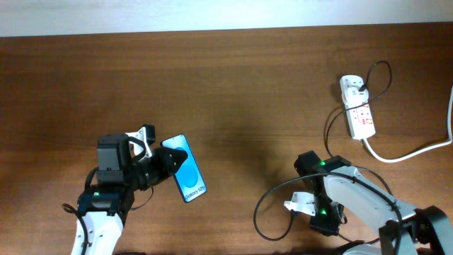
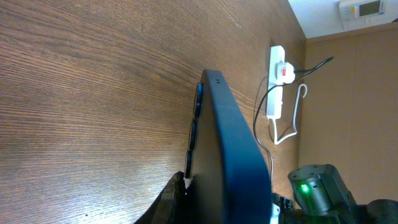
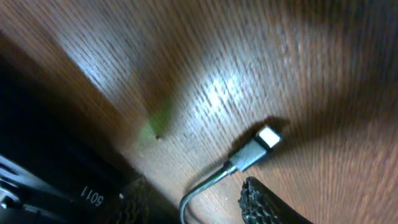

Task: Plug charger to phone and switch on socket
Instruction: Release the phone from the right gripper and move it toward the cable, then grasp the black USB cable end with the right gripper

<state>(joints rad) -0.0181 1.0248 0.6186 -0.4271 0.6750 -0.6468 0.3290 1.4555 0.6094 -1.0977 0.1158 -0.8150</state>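
My left gripper (image 1: 157,168) is shut on the phone (image 1: 186,168), gripping its upper-left end; the blue screen faces up. In the left wrist view the phone (image 2: 233,137) shows edge-on between the jaws (image 2: 186,190). The charger's black cable (image 1: 265,205) loops across the table by my right arm, and its plug head (image 1: 362,91) sits in the white socket (image 1: 359,115) at the far right. In the right wrist view the connector tip (image 3: 258,146) lies on the wood just ahead of my right gripper (image 3: 193,190). That gripper is open, with the cable running between its fingers.
A thick white cord (image 1: 417,150) runs from the socket off the right edge. The socket also shows in the left wrist view (image 2: 275,81), with the right arm (image 2: 314,190) below it. The table's far edge (image 1: 212,32) meets a white wall.
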